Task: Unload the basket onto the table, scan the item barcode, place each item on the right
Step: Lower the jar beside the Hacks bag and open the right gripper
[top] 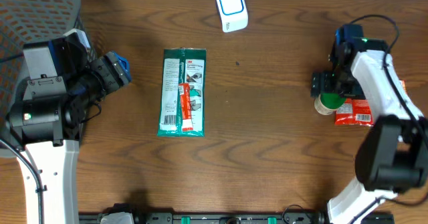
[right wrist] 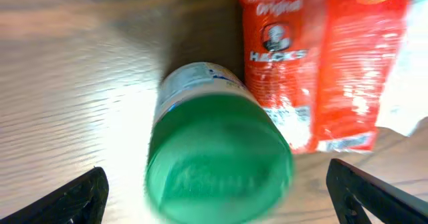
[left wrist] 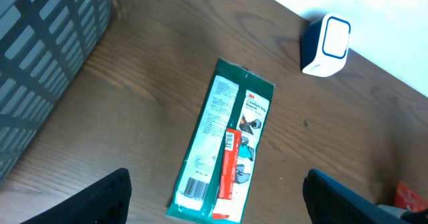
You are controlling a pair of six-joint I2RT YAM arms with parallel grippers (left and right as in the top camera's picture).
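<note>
Green packet (top: 182, 93) flat mid-table, white scanner (top: 231, 9) beyond

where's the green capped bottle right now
In the overhead view the green-capped white plastic bottle stands at the right side of the brown wooden table, under the open right pincer and beside the red Hacks packet.

You see a brown table (top: 281, 157) with wavy wood lines. The flat packet (top: 182, 93) is green with a white label and a red strip. The scanner (top: 231, 9) is white with a blue ring. The bottle (right wrist: 217, 160) has a green cap. The bag (right wrist: 314, 63) is red with white letters.
</note>
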